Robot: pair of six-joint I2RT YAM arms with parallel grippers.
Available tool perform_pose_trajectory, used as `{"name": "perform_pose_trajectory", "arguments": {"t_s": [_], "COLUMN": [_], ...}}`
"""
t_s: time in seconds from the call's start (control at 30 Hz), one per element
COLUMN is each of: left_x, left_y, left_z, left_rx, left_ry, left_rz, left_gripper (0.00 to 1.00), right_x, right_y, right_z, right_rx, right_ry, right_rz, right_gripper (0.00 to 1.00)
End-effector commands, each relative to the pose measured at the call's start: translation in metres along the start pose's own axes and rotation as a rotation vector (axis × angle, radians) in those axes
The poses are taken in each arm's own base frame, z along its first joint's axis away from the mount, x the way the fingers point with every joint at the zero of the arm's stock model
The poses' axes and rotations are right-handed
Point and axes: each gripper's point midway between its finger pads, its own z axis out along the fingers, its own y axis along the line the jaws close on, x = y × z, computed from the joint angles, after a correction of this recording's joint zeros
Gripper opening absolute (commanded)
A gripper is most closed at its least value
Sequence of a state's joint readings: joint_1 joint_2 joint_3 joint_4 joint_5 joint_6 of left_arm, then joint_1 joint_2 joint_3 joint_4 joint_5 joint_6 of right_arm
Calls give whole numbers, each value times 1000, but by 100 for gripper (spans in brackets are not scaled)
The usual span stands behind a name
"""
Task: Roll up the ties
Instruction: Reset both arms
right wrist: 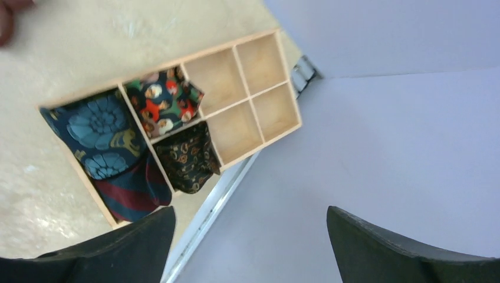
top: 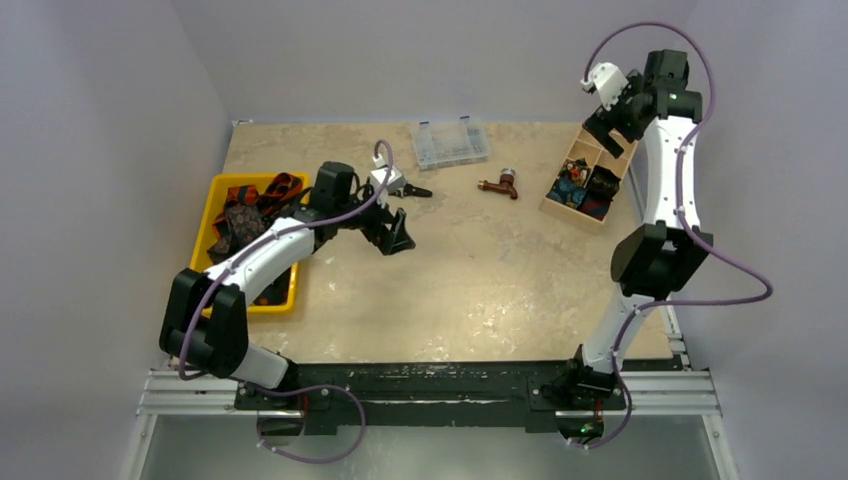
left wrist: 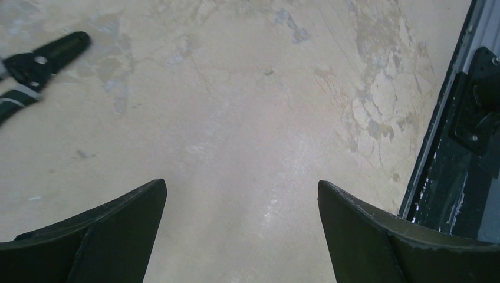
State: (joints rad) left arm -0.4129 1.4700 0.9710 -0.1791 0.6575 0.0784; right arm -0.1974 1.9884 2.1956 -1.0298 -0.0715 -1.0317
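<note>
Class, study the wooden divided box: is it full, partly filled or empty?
Partly filled. In the right wrist view, the wooden box holds ties in some compartments; its four small compartments show only bare wood.

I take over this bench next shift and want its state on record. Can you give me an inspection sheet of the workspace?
Surface: beige marbled table, scuffed; no spill seen.
Job's things: ties heaped unrolled in a yellow tray at the left; four bundled ties in a wooden divided box at the right, with four compartments bare.
Clutter: pliers, clear plastic case and small brown fitting on the table.
Grippers: left gripper open over bare table; right gripper open above the box; neither holds anything.
Cables: purple cable along each arm; no snag seen.
Surroundings: pale walls on three sides; metal rail at the near edge.
</note>
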Motion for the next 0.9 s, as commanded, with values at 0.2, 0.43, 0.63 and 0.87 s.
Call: {"name": "perform_pose_trajectory", "arguments": {"t_s": [0.2,0.43,0.63,0.87], "left_x": [-76,-63,-8,44], "left_y": [52,90,82,70], "left_z": [-100,-172,-178,-179], "left_rx": [-304,-599,-638,-657], "left_ry": [-69,49,150,198], "left_rz": [26,-59,-251,-355], "left_gripper": [100,100,100,100], "right_x": [-71,-78,-27,15], "right_y": [10,103,176,222], "right_z": [-108,-89,-45,-41], "right_rx": [80,-287,-408,-375], "right_ry": [-465,-550,-375,-304], "right_rz": [517,618,646,570], "right_gripper": [98,98,98,98]}}
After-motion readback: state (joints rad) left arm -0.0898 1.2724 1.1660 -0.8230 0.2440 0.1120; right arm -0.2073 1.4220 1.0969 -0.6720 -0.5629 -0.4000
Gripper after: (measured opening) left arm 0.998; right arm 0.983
